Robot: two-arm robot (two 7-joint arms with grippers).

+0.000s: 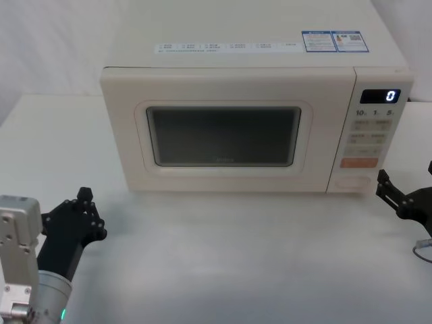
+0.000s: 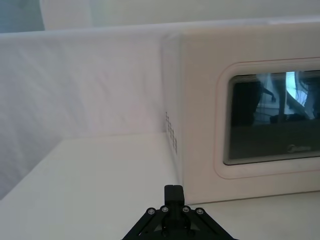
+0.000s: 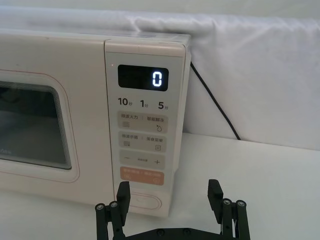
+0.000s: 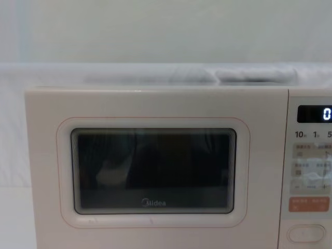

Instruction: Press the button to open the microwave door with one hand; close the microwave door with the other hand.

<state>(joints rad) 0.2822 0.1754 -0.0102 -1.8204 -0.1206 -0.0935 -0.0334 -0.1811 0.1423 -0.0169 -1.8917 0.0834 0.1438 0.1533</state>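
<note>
The cream microwave (image 1: 256, 40) stands at the middle of the white table. The microwave door (image 1: 223, 135) (image 4: 153, 171) is closed and its dark window faces me. The wide pill-shaped button (image 3: 145, 201) (image 1: 356, 181) (image 4: 306, 233) sits lowest on the control panel, under the orange key. My right gripper (image 3: 169, 192) (image 1: 383, 183) is open. It hovers just in front of the panel's lower right corner, a short way from the button and not touching it. My left gripper (image 1: 86, 199) (image 2: 173, 192) is shut on nothing, low over the table in front of the microwave's left corner.
A black cable (image 3: 215, 107) runs down the white cloth backdrop behind the microwave's right side. A thin grey cable loop (image 1: 422, 250) hangs from my right arm's wrist at the right edge. Bare table (image 1: 223, 256) spreads in front of the door.
</note>
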